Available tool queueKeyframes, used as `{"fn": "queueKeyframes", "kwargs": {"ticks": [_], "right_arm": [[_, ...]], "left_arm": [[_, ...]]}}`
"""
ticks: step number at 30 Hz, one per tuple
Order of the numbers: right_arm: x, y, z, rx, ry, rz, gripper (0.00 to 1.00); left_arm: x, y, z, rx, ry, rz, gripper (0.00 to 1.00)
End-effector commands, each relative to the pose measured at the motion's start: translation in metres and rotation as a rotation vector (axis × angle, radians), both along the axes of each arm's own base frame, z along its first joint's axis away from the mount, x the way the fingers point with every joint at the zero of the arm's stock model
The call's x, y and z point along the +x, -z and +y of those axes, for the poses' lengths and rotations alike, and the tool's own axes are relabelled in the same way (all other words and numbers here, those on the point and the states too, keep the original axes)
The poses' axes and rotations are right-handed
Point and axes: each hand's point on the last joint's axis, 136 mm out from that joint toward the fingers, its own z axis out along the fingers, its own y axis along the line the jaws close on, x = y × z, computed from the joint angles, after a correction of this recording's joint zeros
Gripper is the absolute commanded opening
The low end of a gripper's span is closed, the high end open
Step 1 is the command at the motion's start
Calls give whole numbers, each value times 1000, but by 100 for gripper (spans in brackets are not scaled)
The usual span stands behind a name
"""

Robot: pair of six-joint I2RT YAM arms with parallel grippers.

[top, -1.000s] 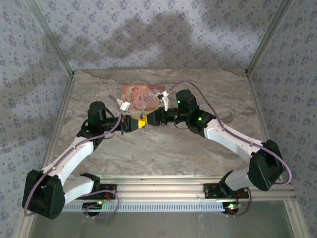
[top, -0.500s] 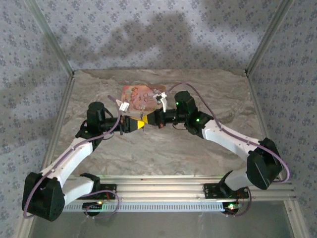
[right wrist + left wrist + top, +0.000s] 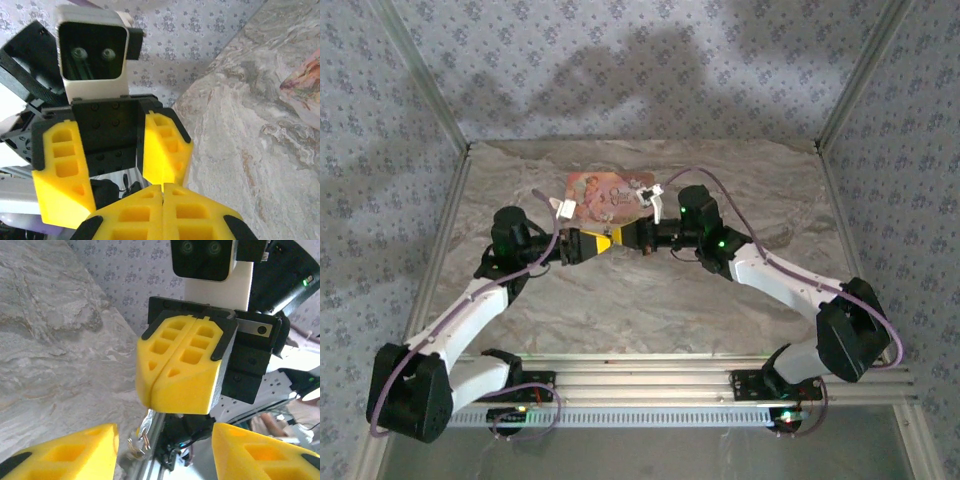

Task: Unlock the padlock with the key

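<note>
My two grippers meet tip to tip above the middle of the table. My right gripper [image 3: 613, 238] is shut, and its closed yellow fingers [image 3: 182, 370] pinch a small silvery key [image 3: 145, 422]. The key pokes out below them with a wire ring [image 3: 134, 446] dangling from it. In the right wrist view the right gripper [image 3: 163, 192] shows its pads pressed together. My left gripper [image 3: 588, 244] is open. Its yellow fingers [image 3: 165, 145] stand apart on either side of the right gripper's tips and hold nothing. The padlock is hidden from view.
A flat pink printed packet [image 3: 605, 190] lies on the marble tabletop [image 3: 650, 300] just behind the grippers. Metal frame posts [image 3: 840, 110] and patterned cloth walls close in the sides and back. An aluminium rail [image 3: 650, 375] runs along the near edge.
The right gripper shut on the key while the left still held it. The left gripper has since opened and drawn back slightly to the left, leaving the key in the right gripper.
</note>
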Motion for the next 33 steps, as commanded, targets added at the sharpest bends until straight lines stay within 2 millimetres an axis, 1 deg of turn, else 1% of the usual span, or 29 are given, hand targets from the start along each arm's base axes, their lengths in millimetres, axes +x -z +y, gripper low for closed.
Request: {"fn": "queueKeyframes", "kwargs": {"ticks": [1,5,11,15,19,21,23,26,33], "right_arm": [[4,-19,1,58,3,-9,0],[4,-21,4,64,-7,0,0],[3,-22,7,64,-16,6,0],[3,-22,7,62,-15,7,0],[4,-21,7,61,-11,7,0],[3,-22,8,62,-14,7,0],[2,-22,9,61,-15,5,0],[1,-22,12,61,-16,2,0],[-5,-11,21,51,-23,30,0]], "left_arm": [[-2,-15,0,-37,18,-40,48],[-3,-15,0,-32,24,-46,43],[1,-14,-1,-29,24,-46,39],[3,-14,-3,-28,30,-43,33],[5,-14,-3,-27,31,-44,31],[5,-14,-4,-27,33,-42,26],[5,-13,-4,-26,33,-45,19],[8,-14,-3,-31,12,-48,0],[12,-17,5,-36,-65,-60,0]]}}
